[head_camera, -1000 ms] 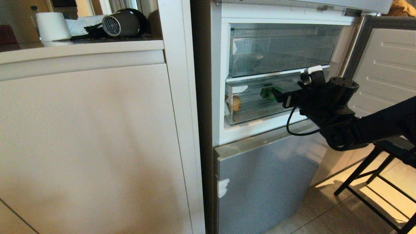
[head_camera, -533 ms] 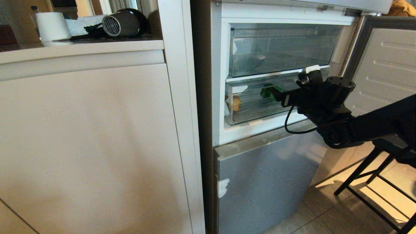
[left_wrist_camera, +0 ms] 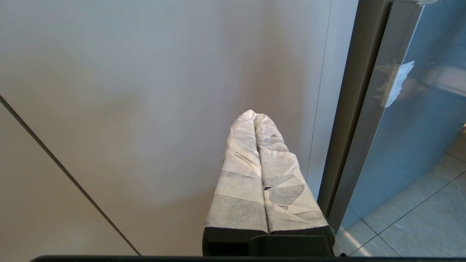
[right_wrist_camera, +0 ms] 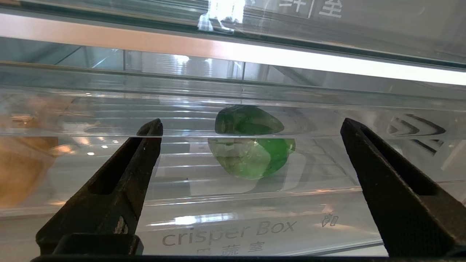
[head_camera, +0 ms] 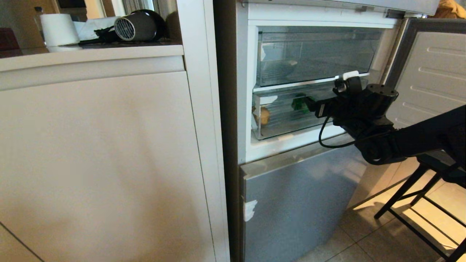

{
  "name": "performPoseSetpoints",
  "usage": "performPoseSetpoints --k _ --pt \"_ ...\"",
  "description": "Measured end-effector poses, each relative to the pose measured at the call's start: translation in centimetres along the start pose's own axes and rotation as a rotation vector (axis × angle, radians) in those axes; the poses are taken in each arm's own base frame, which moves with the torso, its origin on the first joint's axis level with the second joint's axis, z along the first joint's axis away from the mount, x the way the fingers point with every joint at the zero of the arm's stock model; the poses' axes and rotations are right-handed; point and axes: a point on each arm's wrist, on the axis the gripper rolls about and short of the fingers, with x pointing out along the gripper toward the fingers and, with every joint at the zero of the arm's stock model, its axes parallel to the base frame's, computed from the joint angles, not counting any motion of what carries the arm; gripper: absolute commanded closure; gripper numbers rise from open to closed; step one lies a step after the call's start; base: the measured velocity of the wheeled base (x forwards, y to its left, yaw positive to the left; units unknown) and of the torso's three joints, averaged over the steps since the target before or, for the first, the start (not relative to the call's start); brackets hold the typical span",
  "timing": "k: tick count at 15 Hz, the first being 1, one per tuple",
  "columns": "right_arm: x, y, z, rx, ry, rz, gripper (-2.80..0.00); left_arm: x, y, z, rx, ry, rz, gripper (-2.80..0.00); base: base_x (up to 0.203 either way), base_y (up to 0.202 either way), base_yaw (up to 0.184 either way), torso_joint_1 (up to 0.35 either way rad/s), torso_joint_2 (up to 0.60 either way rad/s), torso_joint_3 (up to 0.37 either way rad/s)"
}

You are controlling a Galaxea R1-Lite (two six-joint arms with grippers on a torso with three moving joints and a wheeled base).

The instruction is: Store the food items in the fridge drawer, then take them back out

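Observation:
The fridge drawer is a shallow clear bin, pushed in under a shelf of the open fridge. Inside it lie the food items: a green pepper near the middle and a tan potato at its left end. My right gripper hovers open right at the drawer's front. In the right wrist view its dark fingers stand wide on either side of the pepper, seen through the clear front marked "crisper Box"; the potato is a blur. My left gripper is shut on nothing, facing a cabinet panel.
A taller clear bin sits above the drawer. The fridge door stands open at the right, with a black stool below my right arm. A grey lower door is shut. A white cabinet carries a hair dryer.
My right arm has edged slightly up and closer to the drawer front, jaws still open. Drawer, pepper and potato have not moved.

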Motion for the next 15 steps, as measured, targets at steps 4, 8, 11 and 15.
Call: performPoseSetpoints --k 4,8,11,15 --pt "-0.2 0.0 0.3 -0.008 -0.008 -0.003 -2.80 0.0 0.0 0.0 0.000 0.000 0.000 0.00 0.000 0.000 0.000 0.000 0.00 0.000" --pt "-0.4 0.0 0.7 -0.020 -0.023 -0.005 -2.80 0.0 0.0 0.0 0.000 0.000 0.000 0.00 0.000 0.000 0.000 0.000 0.00 0.000" --pt "-1.1 0.0 0.8 -0.031 -0.021 -0.007 -2.80 0.0 0.0 0.0 0.000 0.000 0.000 0.00 0.000 0.000 0.000 0.000 0.00 0.000" --pt "-2.5 0.1 1.1 -0.034 -0.024 -0.005 -2.80 0.0 0.0 0.0 0.000 0.000 0.000 0.00 0.000 0.000 0.000 0.000 0.00 0.000"
